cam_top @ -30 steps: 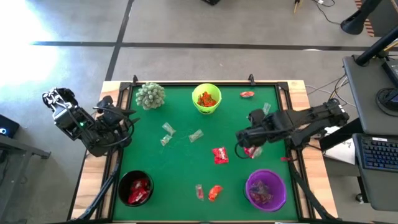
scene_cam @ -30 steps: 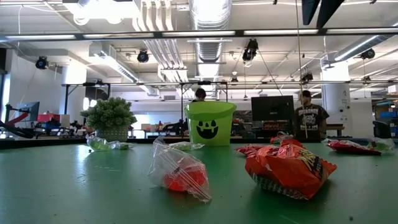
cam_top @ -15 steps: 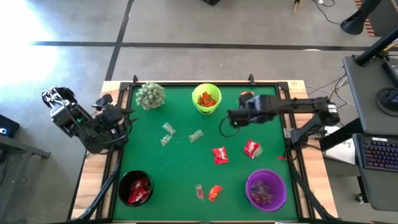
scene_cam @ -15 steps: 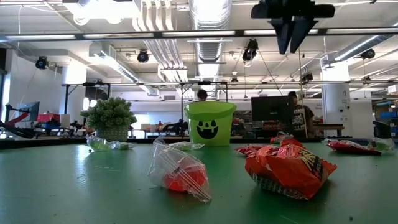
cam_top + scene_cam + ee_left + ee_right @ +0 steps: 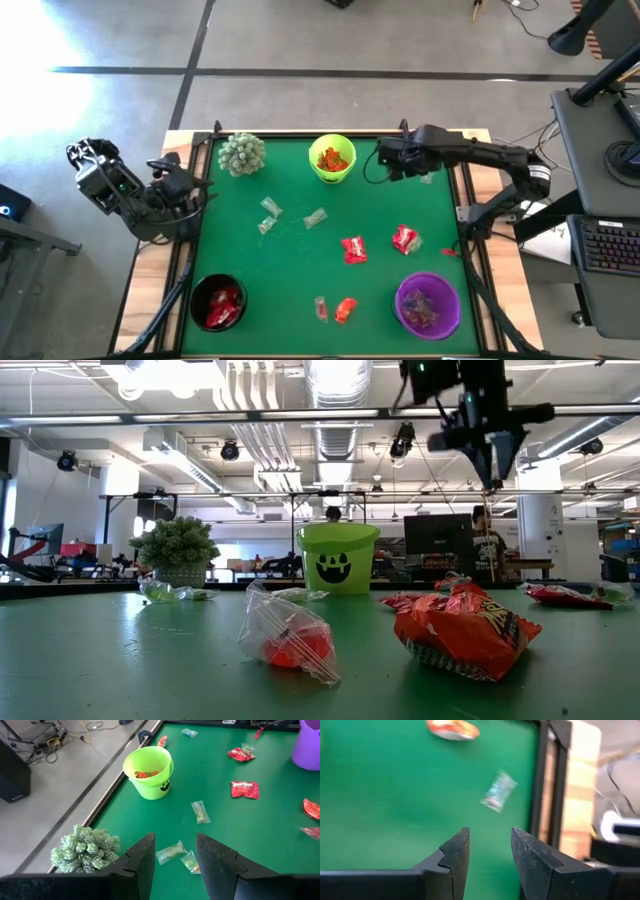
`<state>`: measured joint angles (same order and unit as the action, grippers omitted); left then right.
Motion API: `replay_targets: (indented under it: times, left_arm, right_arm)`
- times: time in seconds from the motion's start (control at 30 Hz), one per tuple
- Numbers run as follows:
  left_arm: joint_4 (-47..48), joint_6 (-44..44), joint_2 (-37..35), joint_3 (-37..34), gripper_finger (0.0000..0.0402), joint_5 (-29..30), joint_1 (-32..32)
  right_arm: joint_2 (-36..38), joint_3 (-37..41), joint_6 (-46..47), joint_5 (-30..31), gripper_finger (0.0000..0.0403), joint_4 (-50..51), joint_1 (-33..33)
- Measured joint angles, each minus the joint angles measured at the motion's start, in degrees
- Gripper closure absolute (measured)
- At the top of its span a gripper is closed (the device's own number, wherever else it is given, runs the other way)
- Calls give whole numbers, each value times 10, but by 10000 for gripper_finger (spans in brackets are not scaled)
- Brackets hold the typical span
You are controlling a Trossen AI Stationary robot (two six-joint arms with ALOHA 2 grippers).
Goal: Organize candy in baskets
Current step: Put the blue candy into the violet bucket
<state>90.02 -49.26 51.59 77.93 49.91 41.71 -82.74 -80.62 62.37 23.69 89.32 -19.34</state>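
**Candy sort: right arm over far-right corner**

Table (image 5: 300, 270): green felt.
Baskets: lime (image 5: 332, 160) at 12 o'clock, purple (image 5: 428, 305) at 5, black (image 5: 218, 302) at 7; all part-filled.
Right gripper (image 5: 385, 160): empty, fingers parted narrowly, raised. Advice: centre over one sweet, descend straight.
Left gripper (image 5: 175, 852): likewise parted, waiting at 9.
Candy (image 5: 353, 249): crinkly red, orange, clear wrappers, scattered mid-table.

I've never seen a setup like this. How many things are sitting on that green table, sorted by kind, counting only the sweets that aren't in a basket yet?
Baskets (lime green, black, purple): 3
Loose wrapped candy on the mat: 9
Spiky plant: 1
Total: 13
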Motion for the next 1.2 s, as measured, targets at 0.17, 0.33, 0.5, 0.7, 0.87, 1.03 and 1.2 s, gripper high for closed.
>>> replay_targets:
  times: [0.17, 0.33, 0.5, 0.7, 0.87, 1.03, 1.2]
  left_arm:
    - [0, 5, -3, 0, 277, 0, 0]
    - [0, 5, -11, -1, 277, 0, 0]
    - [0, 0, -13, -1, 277, 0, 0]
    - [0, -7, -13, -1, 277, 0, 0]
    - [0, -8, -13, -1, 277, 0, 0]
    - [0, -8, -13, -1, 277, 1, 0]
    - [0, -8, -13, -1, 277, 5, 0]
  right_arm:
    - [2, 67, 0, -17, 266, -23, -73]
    - [3, 129, -33, -36, 266, -135, -114]
    - [3, 189, -39, -53, 266, -225, -146]
    - [3, 250, -2, -48, 274, -252, -166]
    - [2, 292, -1, -43, 280, -313, -175]
    - [2, 330, 0, -42, 281, -376, -192]
    - [2, 353, -7, -40, 282, -422, -215]
